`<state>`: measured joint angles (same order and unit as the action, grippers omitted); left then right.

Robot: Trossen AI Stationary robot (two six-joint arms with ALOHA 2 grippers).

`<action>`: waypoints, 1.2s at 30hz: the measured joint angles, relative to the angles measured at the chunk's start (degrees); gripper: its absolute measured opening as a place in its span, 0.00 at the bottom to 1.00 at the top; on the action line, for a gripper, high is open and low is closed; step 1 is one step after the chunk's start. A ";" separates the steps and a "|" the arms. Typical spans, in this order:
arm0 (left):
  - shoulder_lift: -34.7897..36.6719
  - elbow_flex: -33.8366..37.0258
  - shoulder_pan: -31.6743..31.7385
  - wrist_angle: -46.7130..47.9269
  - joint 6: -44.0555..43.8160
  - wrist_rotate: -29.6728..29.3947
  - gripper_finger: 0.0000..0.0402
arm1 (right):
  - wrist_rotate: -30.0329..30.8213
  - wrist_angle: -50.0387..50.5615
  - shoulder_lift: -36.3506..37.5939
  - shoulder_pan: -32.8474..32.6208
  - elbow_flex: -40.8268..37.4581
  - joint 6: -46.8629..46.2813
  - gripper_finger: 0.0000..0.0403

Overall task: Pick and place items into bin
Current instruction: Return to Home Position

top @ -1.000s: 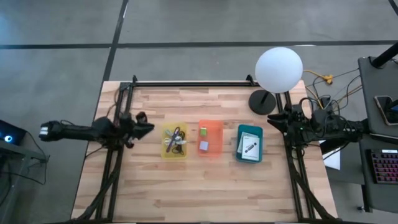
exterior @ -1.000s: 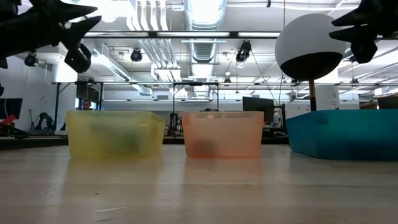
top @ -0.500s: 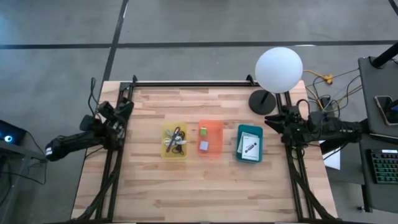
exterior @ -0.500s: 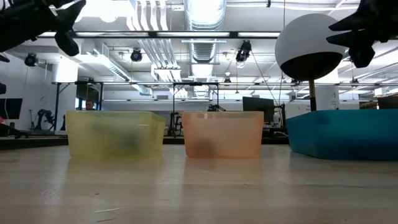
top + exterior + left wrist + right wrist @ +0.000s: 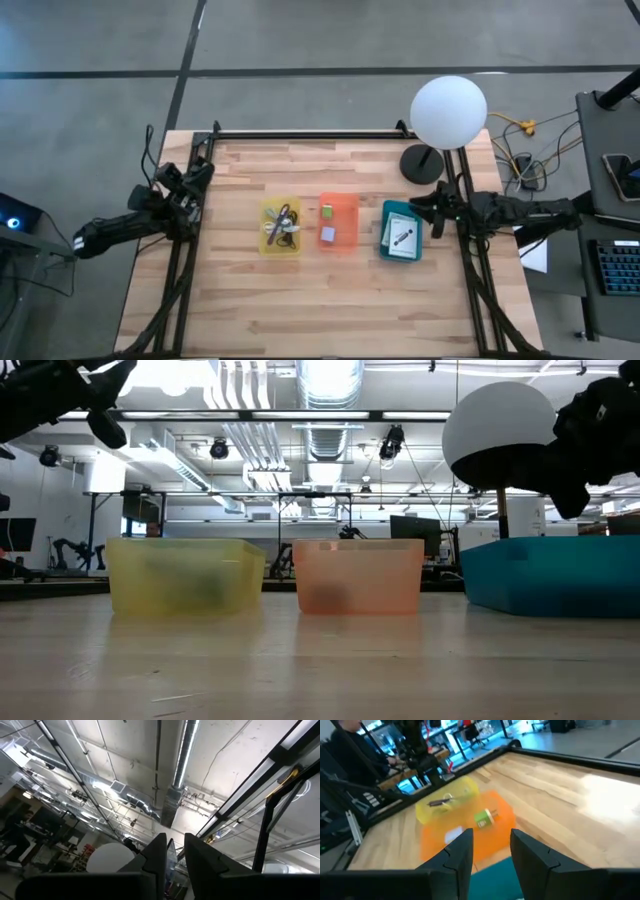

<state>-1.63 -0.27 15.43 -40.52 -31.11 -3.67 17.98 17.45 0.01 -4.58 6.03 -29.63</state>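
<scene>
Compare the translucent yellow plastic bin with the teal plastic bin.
The translucent yellow plastic bin holds a dark cable; the teal plastic bin holds white printed cards. The yellow bin is see-through, the teal bin opaque. The yellow bin is leftmost in the row, the teal bin rightmost. Both are open-topped, on the wooden table.

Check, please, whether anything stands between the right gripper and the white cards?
Nothing visible does: the right gripper hovers at the teal bin's rim; the white cards lie uncovered inside. The left gripper waits at the table's left edge.
</scene>
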 joint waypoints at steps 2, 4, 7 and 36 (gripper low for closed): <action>0.00 0.00 -0.01 -0.03 0.00 -0.06 0.13 | 0.00 0.16 0.00 0.00 -0.08 0.00 0.29; 0.00 0.00 -0.01 -0.01 0.00 -0.07 0.13 | 0.00 -0.21 0.00 0.00 -0.17 0.00 0.28; 0.00 0.00 -0.01 -0.01 0.00 -0.06 0.13 | 0.02 -4.01 0.00 0.00 -0.95 0.04 0.27; -3.56 0.00 -0.01 0.02 0.00 -0.01 0.13 | -4.25 -29.77 0.00 -0.68 -5.43 21.34 0.25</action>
<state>-5.19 -0.27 15.42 -40.50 -31.11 -3.68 13.72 -12.32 0.01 -5.26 0.60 -8.29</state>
